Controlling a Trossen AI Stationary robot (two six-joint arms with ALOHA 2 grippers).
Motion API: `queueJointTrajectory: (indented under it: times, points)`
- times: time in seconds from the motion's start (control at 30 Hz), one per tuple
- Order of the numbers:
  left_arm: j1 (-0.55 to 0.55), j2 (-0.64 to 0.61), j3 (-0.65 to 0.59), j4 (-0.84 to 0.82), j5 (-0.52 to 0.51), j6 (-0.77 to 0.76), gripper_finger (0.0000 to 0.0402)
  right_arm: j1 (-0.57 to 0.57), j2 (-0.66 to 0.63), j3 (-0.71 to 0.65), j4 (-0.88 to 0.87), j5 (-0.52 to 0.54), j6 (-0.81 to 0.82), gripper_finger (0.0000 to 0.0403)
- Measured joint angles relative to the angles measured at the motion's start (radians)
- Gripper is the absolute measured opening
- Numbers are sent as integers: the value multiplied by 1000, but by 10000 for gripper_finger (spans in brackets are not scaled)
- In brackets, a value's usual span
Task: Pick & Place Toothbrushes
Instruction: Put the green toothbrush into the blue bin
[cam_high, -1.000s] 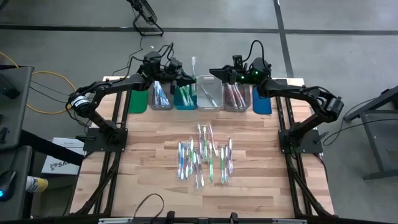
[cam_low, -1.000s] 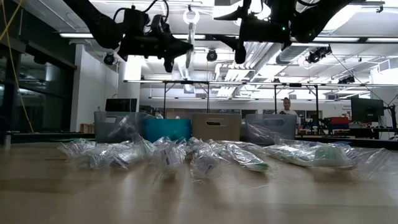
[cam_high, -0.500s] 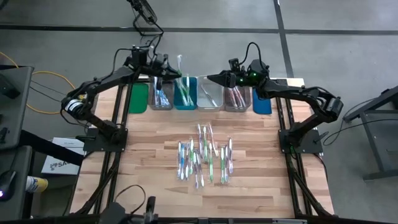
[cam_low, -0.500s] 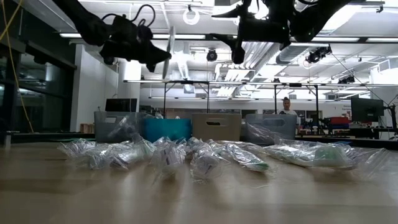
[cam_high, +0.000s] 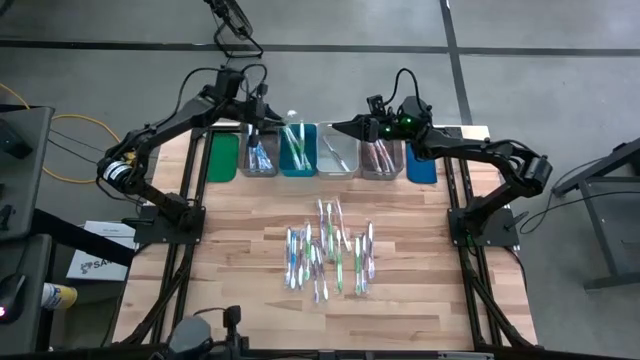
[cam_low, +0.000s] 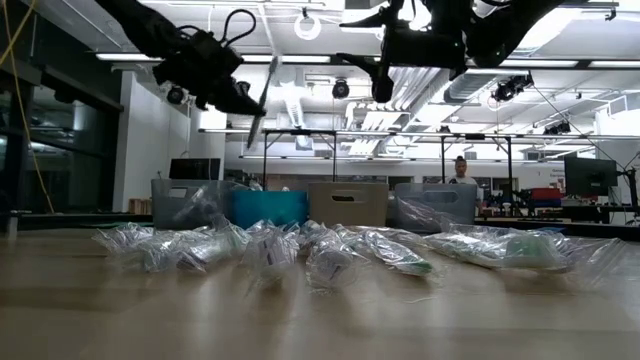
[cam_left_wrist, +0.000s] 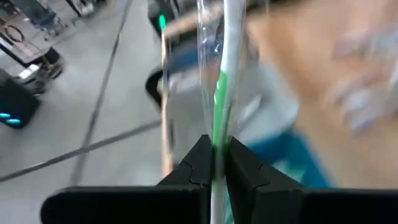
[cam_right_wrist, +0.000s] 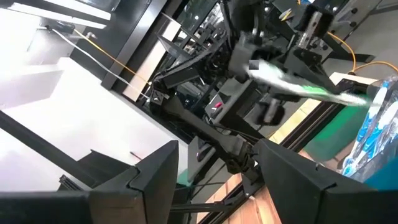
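Left gripper (cam_high: 268, 122) clamped on a wrapped green-and-white plastic toothbrush (cam_left_wrist: 219, 93) above the rectangular teal plastic bin (cam_high: 298, 160); right gripper (cam_high: 338, 125) half open, empty, just right of that bin.

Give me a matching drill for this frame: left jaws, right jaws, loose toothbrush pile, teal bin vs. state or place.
Things:
1. left gripper
2. right gripper
3. pile of wrapped toothbrushes
4. teal bin

States/places:
A. mid-table, loose on the wood
B. jaws open, empty, above the bin row
C. in the bin row at the far edge, green brushes inside
D. jaws shut on a green wrapped toothbrush

Pairs: 1-D, 2-B, 3-A, 4-C
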Motion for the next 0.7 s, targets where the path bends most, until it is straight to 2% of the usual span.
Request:
queueJointTrajectory:
  times: [0.07,0.2,0.43,0.57,0.7]
  points:
    - [0,0,30,-87,-97,171,15,0,0,0,0,0,0,215]
    - [-31,3,41,-136,-282,463,15,0,0,0,0,0,0,215]
    - [-141,42,40,-120,-537,787,24,-2,0,0,0,4,-3,215]
    - [-220,94,40,-106,-680,916,27,-14,-13,0,-1,4,-5,215]
    - [-271,146,39,-75,-757,944,29,-16,-42,0,-6,5,-28,215]
